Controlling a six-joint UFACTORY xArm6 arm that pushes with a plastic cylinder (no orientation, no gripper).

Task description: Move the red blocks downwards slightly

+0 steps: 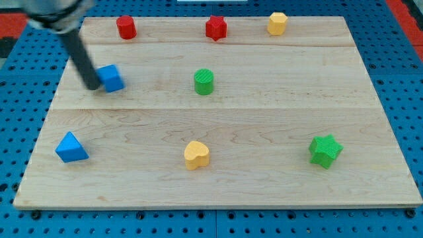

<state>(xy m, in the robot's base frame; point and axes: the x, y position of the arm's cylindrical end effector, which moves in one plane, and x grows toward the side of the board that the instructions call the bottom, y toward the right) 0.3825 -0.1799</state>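
A red cylinder (126, 28) stands near the view's top left of the wooden board (277, 119). A red star-shaped block (215, 28) stands at the top centre. My tip (92, 86) is at the left, just left of a blue cube (111, 78) and touching or nearly touching it. The tip is well below and left of the red cylinder and far left of the red star.
A yellow hexagonal block (277, 23) is at the top right. A green cylinder (204, 82) is in the middle. A blue triangular block (71, 147) is at the bottom left, a yellow heart (196, 155) at the bottom centre, a green star (324, 150) at the bottom right.
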